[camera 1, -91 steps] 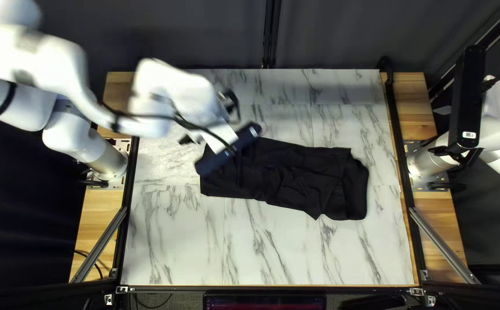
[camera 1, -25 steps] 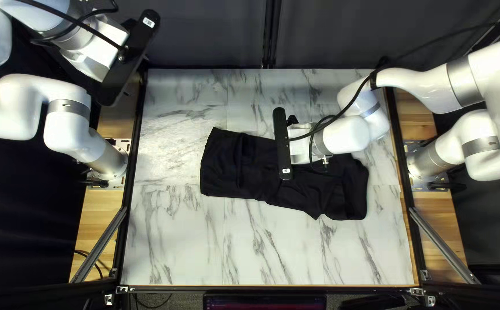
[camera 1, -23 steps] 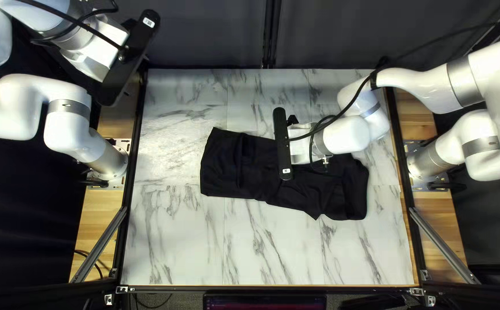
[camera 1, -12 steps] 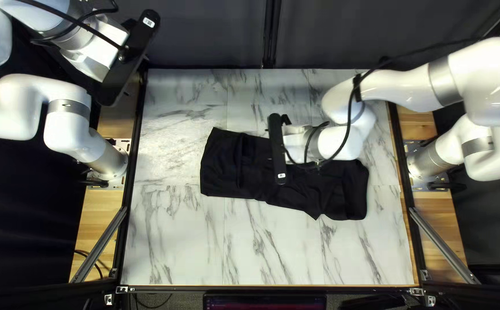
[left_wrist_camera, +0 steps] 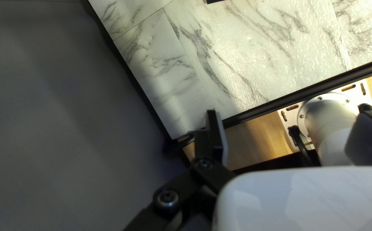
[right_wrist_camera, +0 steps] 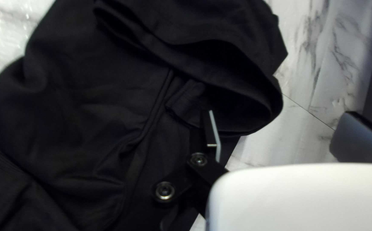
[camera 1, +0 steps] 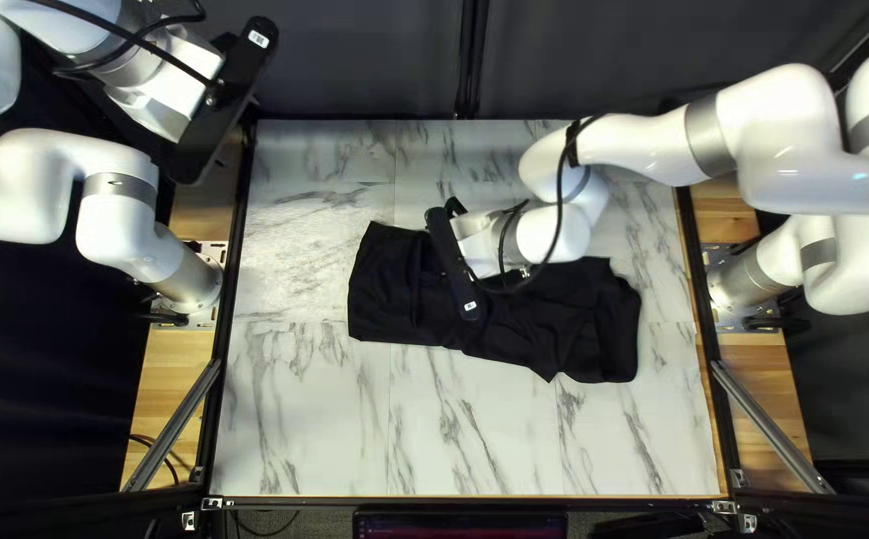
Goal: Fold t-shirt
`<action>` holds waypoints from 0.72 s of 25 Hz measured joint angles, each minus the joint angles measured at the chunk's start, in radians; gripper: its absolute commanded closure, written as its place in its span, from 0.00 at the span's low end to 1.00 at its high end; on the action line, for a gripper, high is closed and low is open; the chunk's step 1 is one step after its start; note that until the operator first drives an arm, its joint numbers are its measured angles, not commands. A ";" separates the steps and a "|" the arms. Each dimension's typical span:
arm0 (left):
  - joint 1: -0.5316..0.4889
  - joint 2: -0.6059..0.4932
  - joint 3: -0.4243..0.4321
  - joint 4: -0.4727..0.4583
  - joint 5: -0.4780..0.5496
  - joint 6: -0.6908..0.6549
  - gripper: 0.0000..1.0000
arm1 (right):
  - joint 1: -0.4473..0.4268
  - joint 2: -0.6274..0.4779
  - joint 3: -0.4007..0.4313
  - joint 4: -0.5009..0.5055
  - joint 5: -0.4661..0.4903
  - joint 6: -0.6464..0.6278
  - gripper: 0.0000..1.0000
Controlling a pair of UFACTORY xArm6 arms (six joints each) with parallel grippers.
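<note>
My left gripper is raised beyond the table's back left corner in the top left view, away from the cloth. In the left wrist view, the left gripper stands open with nothing between its fingers. The right gripper is over the middle-left part of the black t-shirt, a long strip lying across the table. In the right wrist view, the right gripper is open at a gaping fold of the t-shirt; one finger overlaps the opening. Whether it touches cloth cannot be told.
Marble-patterned table surrounds the shirt. Dark rails run along both sides, with wooden strips outside them. The right arm reaches in across the table's back right part. A dark curtain hangs behind the far edge.
My right gripper has moved leftward over the shirt in the top left view and turned a little. My left arm swung away from the shirt earlier and has since stayed still.
</note>
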 measured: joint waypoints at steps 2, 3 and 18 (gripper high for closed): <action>0.000 0.000 0.000 0.000 0.000 0.000 0.00 | -0.010 0.009 -0.008 0.025 0.007 -0.033 0.00; 0.000 0.000 0.000 0.000 0.000 0.000 0.00 | -0.015 0.012 -0.011 0.035 0.010 -0.043 0.00; 0.000 0.000 0.000 0.000 0.000 0.000 0.00 | -0.065 0.120 -0.107 -0.115 -0.055 0.119 0.00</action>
